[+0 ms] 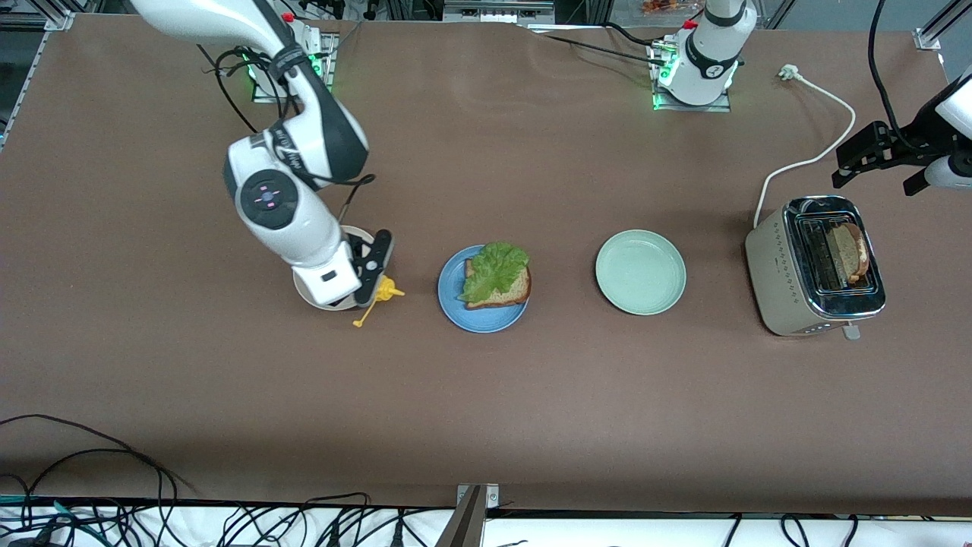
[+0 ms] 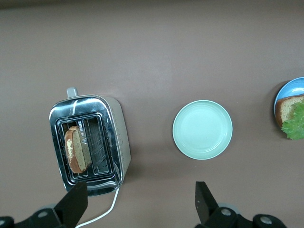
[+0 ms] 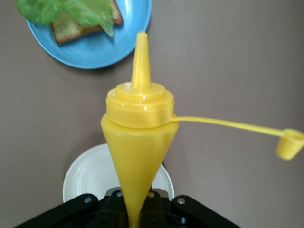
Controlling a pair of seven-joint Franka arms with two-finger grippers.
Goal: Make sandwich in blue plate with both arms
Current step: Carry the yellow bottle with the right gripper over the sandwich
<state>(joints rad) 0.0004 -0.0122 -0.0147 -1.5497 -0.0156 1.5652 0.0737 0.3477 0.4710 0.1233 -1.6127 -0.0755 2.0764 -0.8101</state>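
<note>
Right gripper [image 1: 373, 267] clamped on mustard bottle [image 3: 137, 142] over white plate [image 3: 85, 175], nozzle aimed toward lettuce [image 1: 495, 270] on blue plate [image 1: 454, 300], probably for squirting. Left gripper [image 2: 137, 202] held wide open over toaster [image 1: 767, 262], likely parked there for last slice [image 2: 75, 149].

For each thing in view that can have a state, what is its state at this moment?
right gripper: shut on the yellow bottle, over the white plate.
yellow bottle: held, cap off, hanging by its strap.
left gripper: open, holding nothing, over the toaster.
toaster: one bread slice standing in a slot.
blue plate: holds one bread slice with lettuce on top, no second slice yet.
green plate: nothing on it.
</note>
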